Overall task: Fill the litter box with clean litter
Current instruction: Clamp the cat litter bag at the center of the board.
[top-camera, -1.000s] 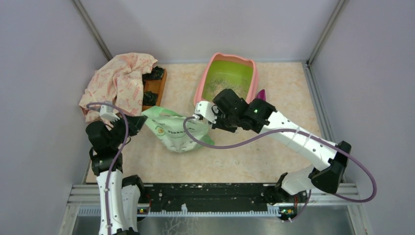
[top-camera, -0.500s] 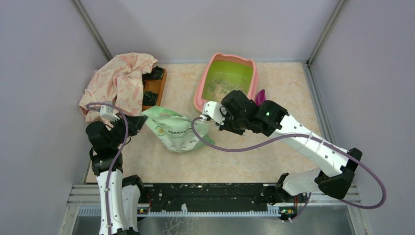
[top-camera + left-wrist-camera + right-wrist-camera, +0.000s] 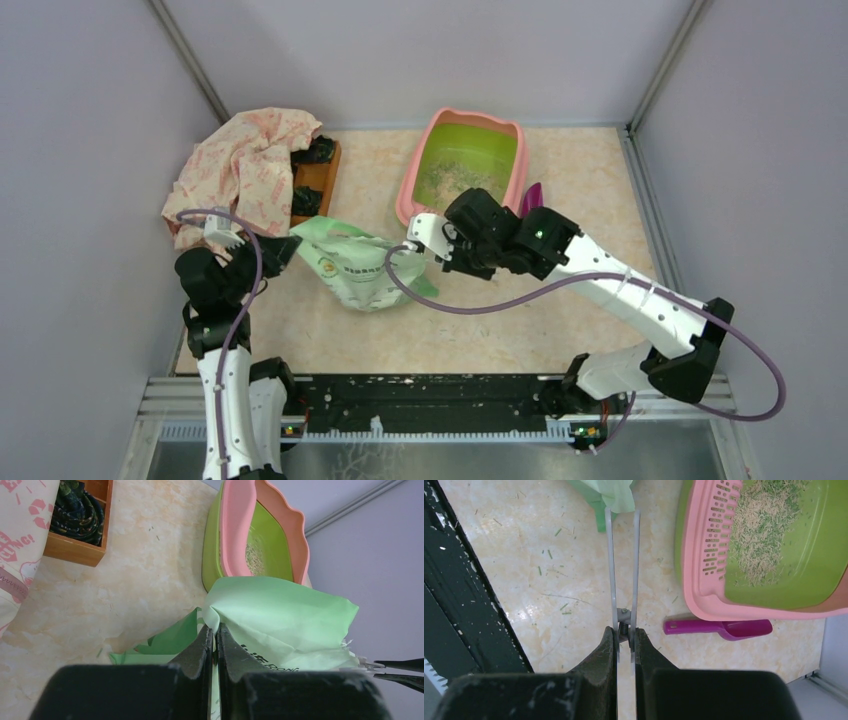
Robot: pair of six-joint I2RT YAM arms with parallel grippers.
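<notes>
Pinching one corner of the light green bag (image 3: 280, 615), the left claw (image 3: 215, 630) is closed on it. We see the right claw (image 3: 624, 632) clamped on metal tongs, prong tips either side of the bag's other edge. The litter box (image 3: 405, 190) stands on the table (image 3: 580, 170) beyond the bag, with clean litter (image 3: 759, 535) scattered inside. A magenta scoop (image 3: 724, 628) lies beside its rim.

I count one litter box (image 3: 410, 185), with one loose heap of clean litter (image 3: 452, 178) inside it. Just right of the litter box lies one magenta scoop (image 3: 533, 195). On its near side I have one green bag (image 3: 360, 268) and one pair of metal tongs (image 3: 610, 555). Left of it are one wooden tray (image 3: 318, 180), two dark bundles (image 3: 316, 152) and one patterned cloth (image 3: 245, 165). There are two grippers: left gripper (image 3: 212, 632) and right gripper (image 3: 624, 635).
</notes>
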